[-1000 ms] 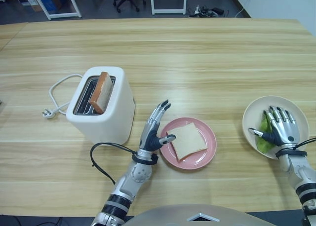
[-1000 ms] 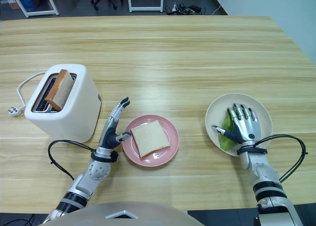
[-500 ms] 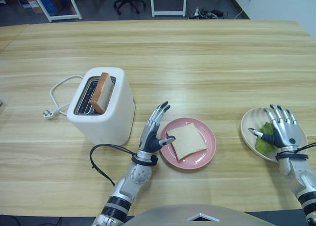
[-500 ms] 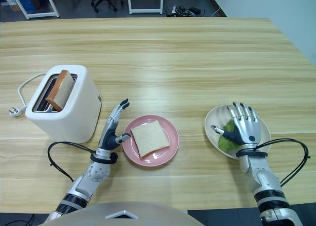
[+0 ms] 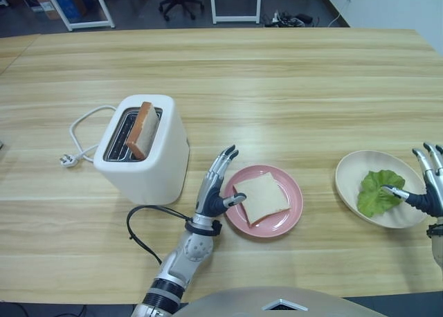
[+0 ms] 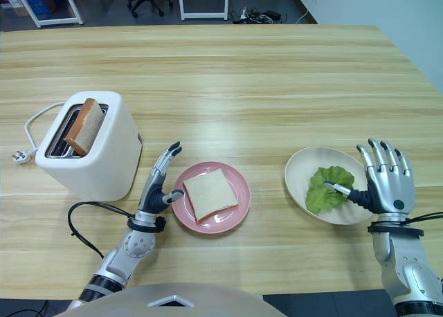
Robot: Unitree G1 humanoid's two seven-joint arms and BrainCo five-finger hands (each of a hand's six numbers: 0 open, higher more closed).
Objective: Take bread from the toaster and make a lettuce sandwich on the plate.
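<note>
right eye view, plated square bread [image 6: 210, 194], crinkly lettuce [image 6: 324, 194], left robot hand [image 6: 157, 187], right robot hand [image 6: 385, 185] (both splayed)

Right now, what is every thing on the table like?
toaster, unplugged, toast slice standing up in its slot.
pink plate, holds one flat bread slice.
cream plate, holds a lettuce leaf.
left hand, open, empty, beside the pink plate.
right hand, open, empty, at the cream plate's edge.

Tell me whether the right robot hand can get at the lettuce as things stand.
Probably yes. The right robot hand sits open at the right edge of the cream dish, thumb tip by the lettuce, which lies uncovered.
</note>
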